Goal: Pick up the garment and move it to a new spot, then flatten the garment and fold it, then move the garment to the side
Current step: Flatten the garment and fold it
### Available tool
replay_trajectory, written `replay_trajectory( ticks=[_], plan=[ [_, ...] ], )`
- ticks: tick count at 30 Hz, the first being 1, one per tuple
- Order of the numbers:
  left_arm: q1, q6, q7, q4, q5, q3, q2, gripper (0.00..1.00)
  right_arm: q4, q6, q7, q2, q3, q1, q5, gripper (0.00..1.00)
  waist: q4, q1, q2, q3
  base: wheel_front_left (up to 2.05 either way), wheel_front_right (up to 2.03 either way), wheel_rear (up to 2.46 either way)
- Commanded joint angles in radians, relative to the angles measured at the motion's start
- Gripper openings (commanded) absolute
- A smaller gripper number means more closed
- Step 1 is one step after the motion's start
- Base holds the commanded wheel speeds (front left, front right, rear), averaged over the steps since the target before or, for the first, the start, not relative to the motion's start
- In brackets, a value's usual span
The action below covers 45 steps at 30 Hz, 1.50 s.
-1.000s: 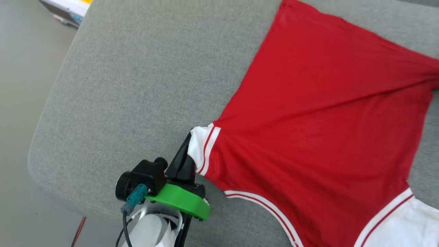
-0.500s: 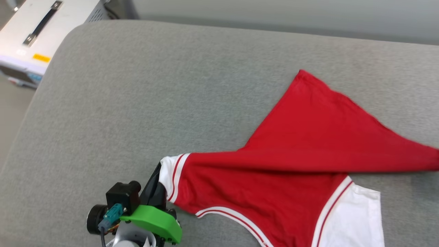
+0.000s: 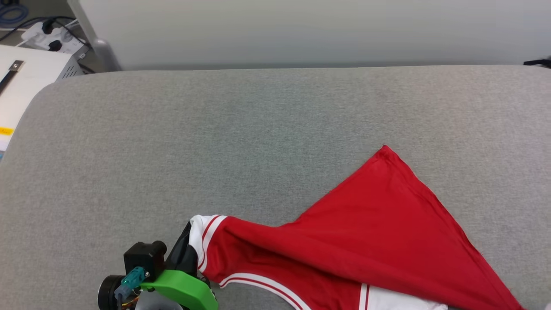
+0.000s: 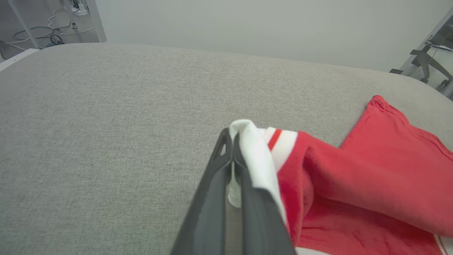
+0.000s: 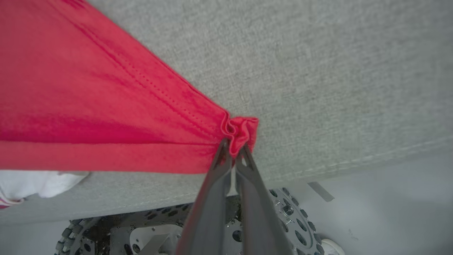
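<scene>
The garment [image 3: 379, 241] lies on the grey cushion [image 3: 215, 142], mostly on its right half and close to its front edge, and both claws hold it. The left claw [image 4: 230, 138] is closed tight on the white sleeve end [image 4: 279, 141]. The cloth is pinched right between its two dark fingers, near the front edge of the cushion. The right claw [image 5: 231, 147] is closed tight too, on a bunched red corner [image 5: 242, 127] of the bottom hem, right by the front edge of the cushion. So the garment stretches between the two claws like a sheet held at two ends. One more red corner [image 3: 384, 149] points toward the middle of the cushion and lies flat there. The red cloth is folded over itself along a long slanted line. A bit of the other white sleeve [image 3: 400, 303] peeks out under it by the front edge. I think this is the flattening part of the job, because the garment is on the cushion but is not smooth yet and not neatly folded. Next, the right claw likely needs to let go and leave its corner on the cushion. The left claw should hold on for now. If the left claw lets go too soon, the garment may slump into a heap near the front edge.
</scene>
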Motion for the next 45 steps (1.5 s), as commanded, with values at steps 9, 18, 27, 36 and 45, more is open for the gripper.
replay_trajectory(
  ticks=[9,18,27,36,45],
  plan=[
    [-0.016,0.003,0.009,-0.011,0.001,-0.014,0.005,0.00,-0.046,-0.001,-0.238,0.099,-0.027,-0.047,-0.045,1.00,-0.009,0.0001,-0.0001,0.012,0.00,0.00,0.00],
    [-0.072,-0.013,0.008,-0.002,0.006,-0.040,-0.007,0.00,-0.035,-0.001,-0.651,0.035,0.084,-0.209,-0.051,1.00,0.039,0.0001,-0.0001,0.047,0.00,0.00,0.00],
    [-0.138,-0.027,-0.005,0.010,0.016,-0.065,-0.022,0.00,0.058,-0.001,-0.477,-0.116,0.346,-0.435,0.011,1.00,0.085,0.0001,-0.0001,0.099,0.00,0.00,0.00],
    [-0.207,-0.049,-0.030,0.036,0.022,-0.096,-0.050,0.00,0.119,-0.001,-0.106,-0.208,0.545,-0.681,0.081,1.00,0.137,0.0001,-0.0001,0.163,0.00,0.00,0.00],
    [-0.259,-0.068,-0.067,0.066,0.015,-0.118,-0.085,0.00,0.271,-0.001,-0.125,-0.209,0.676,-0.774,0.104,1.00,0.183,0.0001,-0.0001,0.226,0.00,0.00,0.00]
  ],
)
